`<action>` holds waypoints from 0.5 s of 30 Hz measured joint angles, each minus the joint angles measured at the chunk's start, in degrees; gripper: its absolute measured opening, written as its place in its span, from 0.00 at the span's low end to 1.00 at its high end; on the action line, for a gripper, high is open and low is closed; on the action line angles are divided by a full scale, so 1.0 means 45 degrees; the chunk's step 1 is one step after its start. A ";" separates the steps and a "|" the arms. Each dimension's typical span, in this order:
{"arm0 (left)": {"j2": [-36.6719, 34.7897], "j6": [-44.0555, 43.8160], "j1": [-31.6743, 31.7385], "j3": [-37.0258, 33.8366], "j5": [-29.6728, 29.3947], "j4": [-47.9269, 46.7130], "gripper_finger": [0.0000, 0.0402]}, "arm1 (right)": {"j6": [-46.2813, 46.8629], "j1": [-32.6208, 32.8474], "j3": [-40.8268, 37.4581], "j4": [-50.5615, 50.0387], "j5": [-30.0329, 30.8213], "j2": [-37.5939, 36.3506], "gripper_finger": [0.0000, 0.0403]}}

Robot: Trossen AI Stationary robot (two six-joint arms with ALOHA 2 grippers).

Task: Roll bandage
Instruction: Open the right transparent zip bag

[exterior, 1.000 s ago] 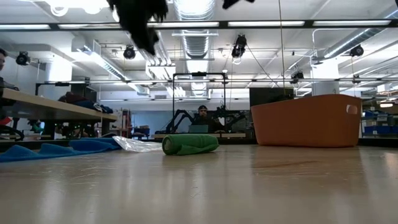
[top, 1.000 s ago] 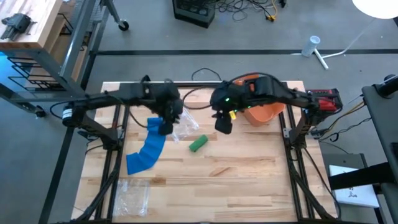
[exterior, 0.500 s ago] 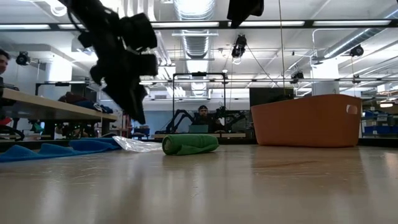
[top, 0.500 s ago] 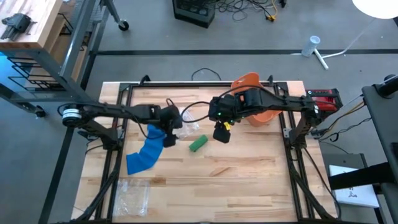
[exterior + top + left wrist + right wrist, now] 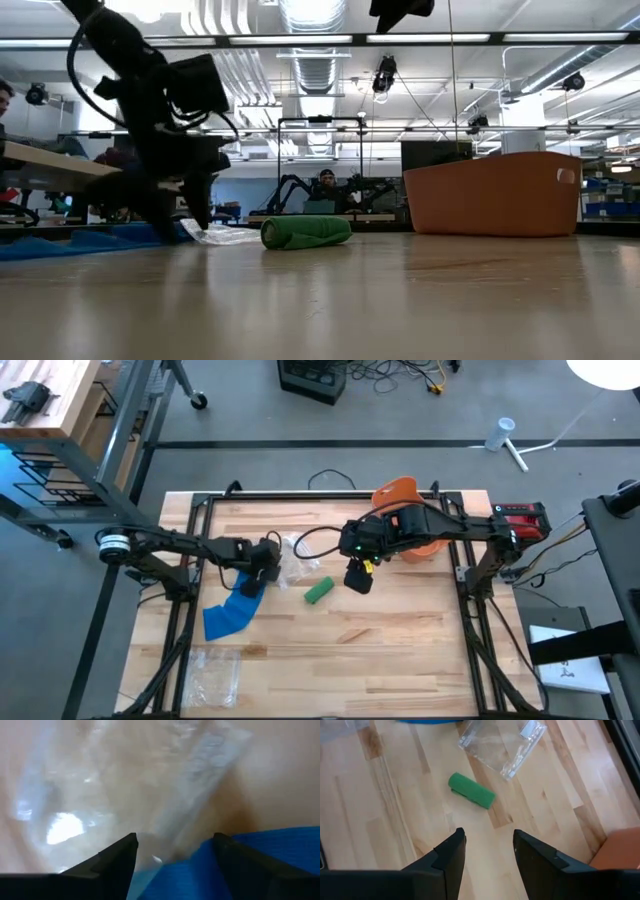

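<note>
The wooden surface (image 5: 380, 650) carries a blue bandage (image 5: 232, 607), unrolled, with my left jaws (image 5: 262, 568) spread wide, empty, low over its end. My right jaws (image 5: 357, 578) hover parted, empty, above the rolled green bandage (image 5: 318, 591). I might pinch the clear bag (image 5: 125, 785) instead; only my left wrist view shows them overlapping.

Both arms (image 5: 190, 544) are dark and slim, a black cable looping over the left one, green lights (image 5: 366, 552) glowing and a yellow tag on the right wrist.
</note>
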 joint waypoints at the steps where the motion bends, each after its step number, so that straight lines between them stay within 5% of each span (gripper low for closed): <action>1: 0.0000 0.0135 0.0000 -0.0118 -0.0310 0.0326 0.62 | 0.0070 0.0060 0.0002 0.0002 -0.0003 -0.0003 0.40; 5: 0.0027 0.0379 0.0010 -0.0356 -0.1308 0.1353 0.59 | 0.0245 0.0256 -0.0003 -0.0013 0.0000 -0.0003 0.41; 15: 0.0053 0.0862 0.0018 0.0322 -0.1309 0.0877 0.51 | 0.0672 0.0533 -0.0003 -0.0101 -0.0008 -0.0003 0.40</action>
